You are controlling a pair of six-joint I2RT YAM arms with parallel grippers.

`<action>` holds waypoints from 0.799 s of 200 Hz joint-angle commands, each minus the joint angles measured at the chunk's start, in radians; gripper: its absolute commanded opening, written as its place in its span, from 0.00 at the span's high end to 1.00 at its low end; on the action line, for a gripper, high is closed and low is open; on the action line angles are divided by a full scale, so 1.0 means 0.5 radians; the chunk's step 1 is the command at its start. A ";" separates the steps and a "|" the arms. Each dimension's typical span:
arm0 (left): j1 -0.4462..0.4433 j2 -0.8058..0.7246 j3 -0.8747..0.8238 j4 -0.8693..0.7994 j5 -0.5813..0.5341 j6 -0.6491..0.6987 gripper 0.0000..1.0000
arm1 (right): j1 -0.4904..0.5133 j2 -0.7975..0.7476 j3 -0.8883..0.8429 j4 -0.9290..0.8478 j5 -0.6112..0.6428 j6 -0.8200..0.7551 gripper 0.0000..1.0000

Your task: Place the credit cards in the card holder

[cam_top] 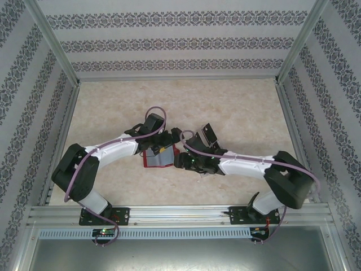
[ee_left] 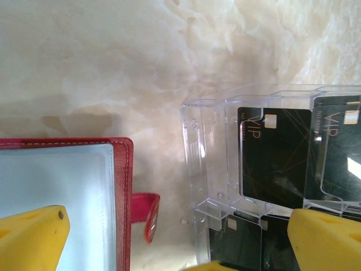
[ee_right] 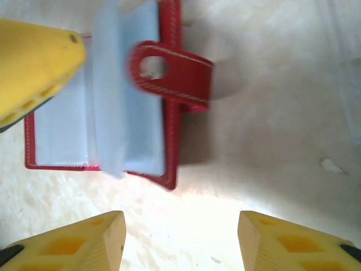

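The card holder (cam_top: 157,160) is a red wallet lying open on the table between the two arms, with pale inner pockets (ee_right: 62,130) and a snap tab (ee_right: 172,73). In the left wrist view its corner (ee_left: 121,186) lies at the lower left. Dark credit cards (ee_left: 273,155) stand in a clear plastic tray (ee_left: 208,147) to its right. My left gripper (ee_left: 180,251) is open, one finger over the wallet and the other over the tray. My right gripper (ee_right: 180,243) is open above bare table just near of the wallet, with nothing between its fingers.
The table is pale and marbled (cam_top: 169,101), walled by patterned panels (cam_top: 34,84) on three sides. The left gripper's yellow finger (ee_right: 34,68) lies over the wallet's left part in the right wrist view. An aluminium rail (cam_top: 180,214) runs along the near edge.
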 commanded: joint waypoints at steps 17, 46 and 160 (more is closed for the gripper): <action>-0.078 0.131 0.084 0.088 -0.032 -0.049 0.00 | 0.106 -0.168 -0.030 -0.020 0.050 -0.084 0.48; -0.117 0.207 0.123 0.095 -0.045 -0.062 0.00 | 0.123 -0.085 0.020 0.066 0.018 -0.141 0.62; -0.064 0.106 0.182 -0.045 -0.110 -0.023 0.00 | 0.076 0.489 0.280 0.365 -0.045 -0.242 0.97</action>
